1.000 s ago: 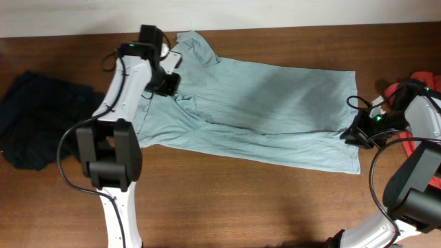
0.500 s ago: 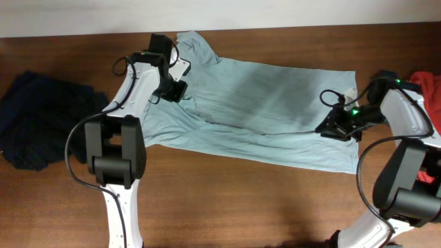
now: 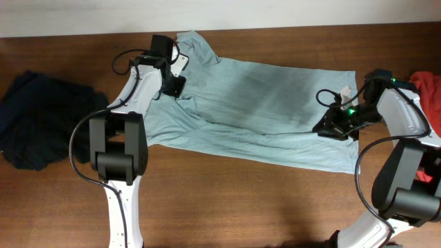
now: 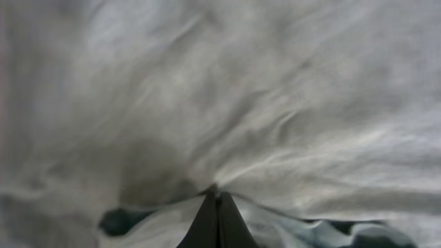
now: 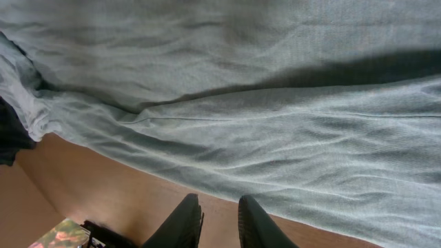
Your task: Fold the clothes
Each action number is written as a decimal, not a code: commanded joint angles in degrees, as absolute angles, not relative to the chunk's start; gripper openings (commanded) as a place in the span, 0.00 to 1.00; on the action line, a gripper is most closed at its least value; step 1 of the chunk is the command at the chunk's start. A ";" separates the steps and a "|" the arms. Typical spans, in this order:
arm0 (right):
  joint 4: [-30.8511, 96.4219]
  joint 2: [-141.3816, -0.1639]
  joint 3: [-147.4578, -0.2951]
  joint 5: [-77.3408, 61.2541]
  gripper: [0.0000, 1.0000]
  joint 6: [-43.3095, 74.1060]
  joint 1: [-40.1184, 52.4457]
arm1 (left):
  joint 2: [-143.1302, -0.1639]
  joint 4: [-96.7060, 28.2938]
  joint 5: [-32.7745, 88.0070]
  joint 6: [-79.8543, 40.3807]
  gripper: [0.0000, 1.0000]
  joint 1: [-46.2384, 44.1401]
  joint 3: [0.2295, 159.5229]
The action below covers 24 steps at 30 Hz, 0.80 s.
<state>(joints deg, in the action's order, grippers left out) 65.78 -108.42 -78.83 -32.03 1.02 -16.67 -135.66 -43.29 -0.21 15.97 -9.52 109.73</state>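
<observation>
The pale grey-blue short-sleeved T-shirt [image 3: 269,103] lies spread flat across the middle of the table. Its long axis runs from about 10 o'clock to 4 o'clock. The collar end points to 10 o'clock and the straight hem faces 3 o'clock. One sleeve sticks out at 11 o'clock, and the lower edge slants down toward 5 o'clock.

Under it is a dark brown wooden table [image 3: 241,203] with a visible grain. A strip of white wall [image 3: 69,17] runs along the 12 o'clock side. A crumpled navy garment [image 3: 38,120] sits at 9 o'clock, well apart from the shirt. A red garment [image 3: 428,83] shows at the 3 o'clock edge, behind my right arm.

My left arm rises from 7 o'clock toward 12, then bends in toward 1 o'clock so its wrist is over the shoulder area by the collar. My left gripper [image 3: 178,88] is clenched, its fingertips pressed together [image 4: 218,201]. Creases in the cloth fan out from the tips, so I take it that I am pinching the shirt there.

My right arm comes up from 5 o'clock and folds back toward 9 o'clock, over the hem end. My right gripper [image 3: 328,129] hangs low above the shirt's lower edge. Its fingers [image 5: 186,220] are slightly parted with nothing between them, and bare wood shows through the gap.
</observation>
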 commanded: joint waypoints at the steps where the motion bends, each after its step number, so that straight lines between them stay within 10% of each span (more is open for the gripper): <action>1: 65.67 -108.36 -79.77 -30.72 0.24 0.25 -16.40 | -135.59 -45.67 -8.60 7.92 0.03 -8.73 113.62; 4: 63.00 -108.36 -79.79 -30.41 0.28 0.25 -16.88 | -133.62 -48.27 -4.10 5.58 0.23 -7.44 118.41; 6: 59.53 -108.36 -79.79 -30.65 0.32 1.87 -17.58 | -131.98 -48.71 2.28 5.61 0.67 -6.83 122.32; 9: 54.11 -108.36 -79.83 -31.29 0.41 5.74 -18.94 | -131.00 -48.64 8.97 5.65 0.93 -6.81 126.56; 24: 67.88 -108.36 -79.83 -30.79 0.57 4.69 -20.08 | -131.39 -81.28 8.60 5.56 0.74 -5.34 128.25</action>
<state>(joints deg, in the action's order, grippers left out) 66.17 -108.42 -79.13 -30.94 5.91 -20.05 -132.00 -75.48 9.15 6.13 -6.76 128.09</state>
